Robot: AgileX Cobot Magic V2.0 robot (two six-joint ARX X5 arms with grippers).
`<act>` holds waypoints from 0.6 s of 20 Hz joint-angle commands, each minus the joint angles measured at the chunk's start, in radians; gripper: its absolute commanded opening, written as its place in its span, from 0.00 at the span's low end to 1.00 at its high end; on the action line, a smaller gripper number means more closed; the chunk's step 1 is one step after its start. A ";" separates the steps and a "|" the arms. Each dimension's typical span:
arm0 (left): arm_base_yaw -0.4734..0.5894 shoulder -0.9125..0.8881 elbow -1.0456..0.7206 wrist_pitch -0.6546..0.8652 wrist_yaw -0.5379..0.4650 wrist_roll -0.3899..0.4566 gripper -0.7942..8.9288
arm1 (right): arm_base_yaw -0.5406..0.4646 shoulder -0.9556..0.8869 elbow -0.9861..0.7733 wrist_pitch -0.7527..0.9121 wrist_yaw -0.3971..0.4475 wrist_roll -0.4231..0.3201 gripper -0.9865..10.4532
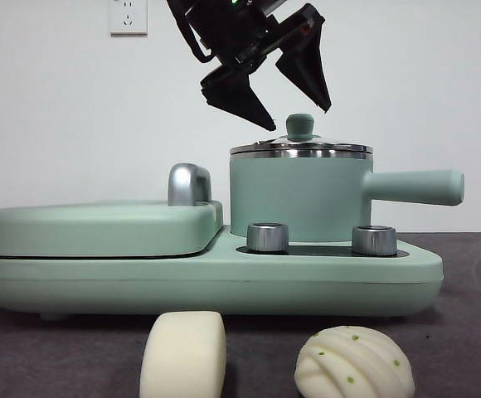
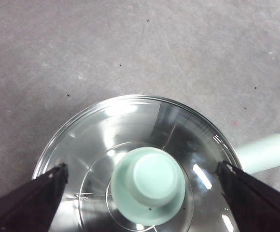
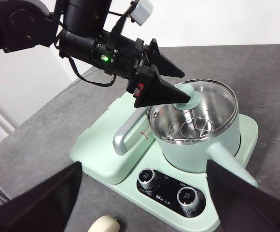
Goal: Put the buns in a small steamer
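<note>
The small steamer (image 1: pixel 298 199) stands on the right half of a mint-green base, its glass lid (image 1: pixel 300 149) on and its straight handle (image 1: pixel 415 186) pointing right. My left gripper (image 1: pixel 297 114) hangs open just above the lid's green knob (image 2: pixel 149 181), a jaw on either side and not touching it. Two buns lie on the table in front of the base: a smooth loaf-shaped one (image 1: pixel 182 355) and a ridged one with green specks (image 1: pixel 354 363). My right gripper (image 3: pixel 144 166) is open and holds nothing, high above the near side of the appliance (image 3: pixel 130 159).
A flat hinged griddle (image 1: pixel 99 228) with a chrome handle (image 1: pixel 188 184) fills the base's left half. Two steel dials (image 1: pixel 267 236) (image 1: pixel 374 240) sit on the base in front of the pot. Dark grey table cloth (image 2: pixel 82 48) lies all around, and a white wall stands behind.
</note>
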 commanded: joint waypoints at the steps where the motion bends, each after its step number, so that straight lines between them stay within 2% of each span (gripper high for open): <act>1: -0.010 0.042 0.029 0.006 -0.004 0.013 0.59 | 0.000 0.003 0.014 0.007 0.000 -0.007 0.45; 4: -0.010 0.056 0.029 0.007 -0.005 0.014 0.58 | 0.000 0.003 0.014 0.006 0.000 -0.007 0.45; 7: -0.010 0.056 0.029 0.012 -0.005 0.031 0.45 | 0.000 0.003 0.014 0.006 0.000 -0.007 0.45; 10: -0.010 0.056 0.029 0.014 -0.005 0.041 0.40 | 0.000 0.003 0.014 0.006 0.000 -0.007 0.45; 12: -0.015 0.056 0.029 0.014 -0.005 0.059 0.29 | 0.000 0.003 0.014 0.006 0.000 -0.007 0.45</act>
